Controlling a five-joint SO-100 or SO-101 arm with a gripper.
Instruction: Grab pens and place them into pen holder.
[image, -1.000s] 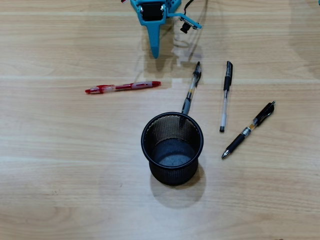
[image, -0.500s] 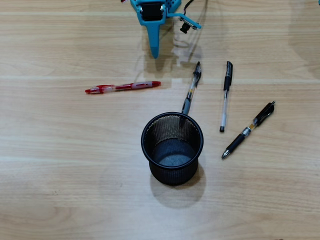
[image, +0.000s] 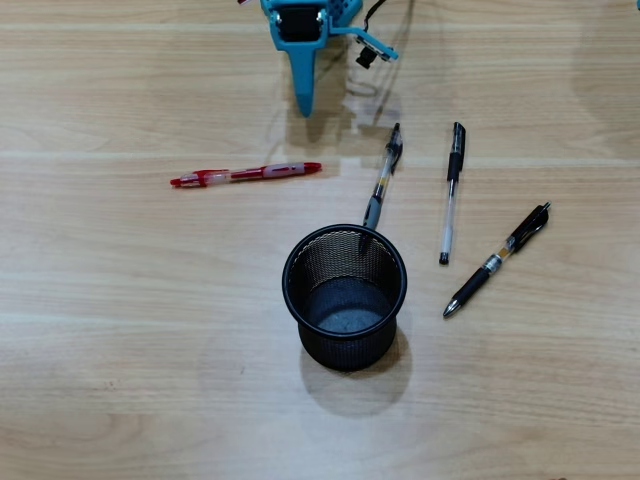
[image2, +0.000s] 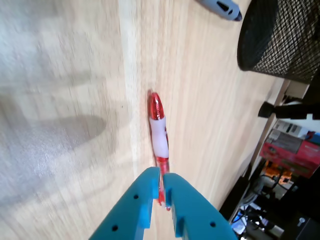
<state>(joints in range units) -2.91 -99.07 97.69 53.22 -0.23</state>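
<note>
Arm above the table's far edge; four pens lying flat around the holder.

Landmark: the holder (image: 345, 297), a black mesh cup standing upright on the wooden table (image: 120, 330); its inside shows no pen. In the overhead view the red pen (image: 246, 175) lies up and left of the holder, well apart, nearly level across the picture. A clear pen (image: 382, 180) lies just above the holder's upper right rim, its lower tip at the rim. A second clear pen (image: 451, 192) lies to the holder's upper right, near upright in the picture. The black pen (image: 498, 259) lies right of the holder, slanted. The gripper (image: 304, 100) is above the holder near the top edge, blue; in the wrist view its fingers (image2: 137, 202) are almost together, gripper (image2: 162, 172) holding nothing, with the red pen (image2: 158, 135) on the table beyond the tips.
</note>
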